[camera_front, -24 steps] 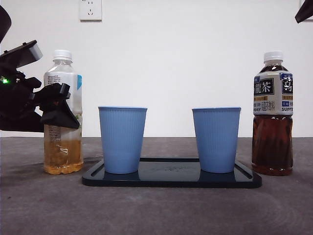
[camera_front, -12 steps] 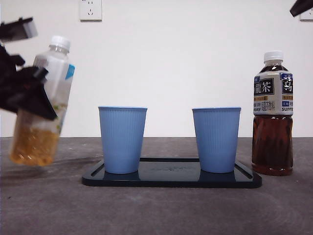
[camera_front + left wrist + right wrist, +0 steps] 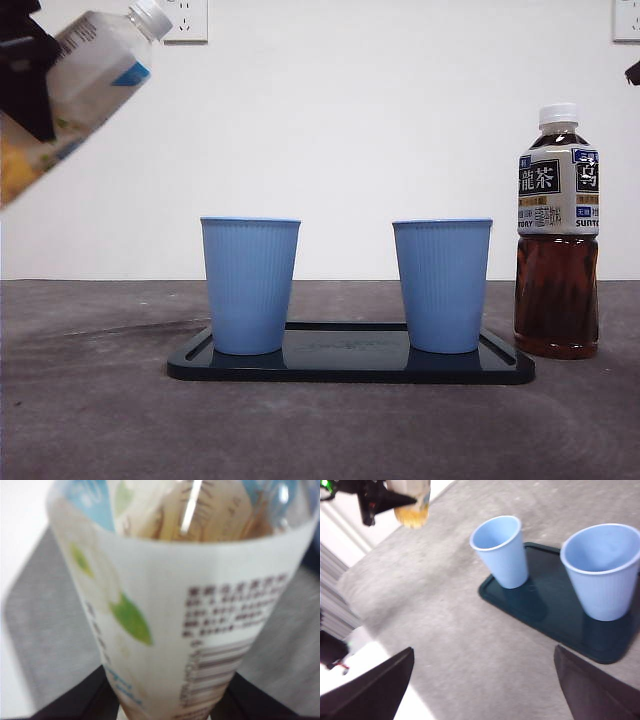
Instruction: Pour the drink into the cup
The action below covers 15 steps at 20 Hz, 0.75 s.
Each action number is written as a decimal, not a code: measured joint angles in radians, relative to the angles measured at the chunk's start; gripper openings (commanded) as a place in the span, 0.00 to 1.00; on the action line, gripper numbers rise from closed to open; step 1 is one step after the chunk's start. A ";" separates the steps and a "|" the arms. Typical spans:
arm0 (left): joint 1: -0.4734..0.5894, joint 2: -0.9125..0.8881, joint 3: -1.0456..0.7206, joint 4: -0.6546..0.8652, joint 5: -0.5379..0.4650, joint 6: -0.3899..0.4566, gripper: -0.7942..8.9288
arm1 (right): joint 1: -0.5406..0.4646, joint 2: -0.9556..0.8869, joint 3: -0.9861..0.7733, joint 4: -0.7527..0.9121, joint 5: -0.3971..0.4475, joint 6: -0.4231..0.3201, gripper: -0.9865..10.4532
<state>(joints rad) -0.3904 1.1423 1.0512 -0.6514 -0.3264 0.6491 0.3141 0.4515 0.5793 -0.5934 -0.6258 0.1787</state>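
The drink, a clear bottle [image 3: 85, 70] of pale yellow tea with a white cap on, hangs tilted high at the front view's upper left, cap toward the cups. My left gripper [image 3: 22, 85] is shut on its labelled middle; in the left wrist view the bottle [image 3: 175, 605] fills the space between the gripper's [image 3: 165, 702] jaws. Two empty blue cups [image 3: 250, 285] [image 3: 442, 285] stand upright on a dark tray [image 3: 350, 365]. My right gripper [image 3: 485, 680] is open and holds nothing, above the table in front of the tray [image 3: 540, 612], looking down at both cups [image 3: 501, 550] [image 3: 602, 567].
A capped bottle of dark tea [image 3: 557, 230] stands upright on the table just right of the tray. A white wall with sockets is behind. In the right wrist view the table's edge [image 3: 365, 630] runs near the right gripper.
The left gripper has lifted the pale tea bottle off the table, up and to the left, and tilted it with its cap toward the cups. Cups, tray and dark bottle have not moved.
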 measured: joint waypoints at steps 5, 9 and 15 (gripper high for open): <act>-0.072 0.031 0.033 -0.051 -0.188 0.126 0.21 | 0.002 0.000 0.000 0.000 -0.068 -0.011 0.48; -0.134 0.100 0.034 -0.051 -0.278 0.182 0.21 | 0.030 0.000 0.000 0.000 -0.081 -0.014 0.48; -0.169 0.167 0.034 -0.044 -0.388 0.233 0.20 | 0.061 0.000 0.000 0.000 -0.081 -0.014 0.48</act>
<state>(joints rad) -0.5594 1.3090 1.0847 -0.6952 -0.7139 0.8825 0.3748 0.4515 0.5793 -0.5938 -0.7071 0.1642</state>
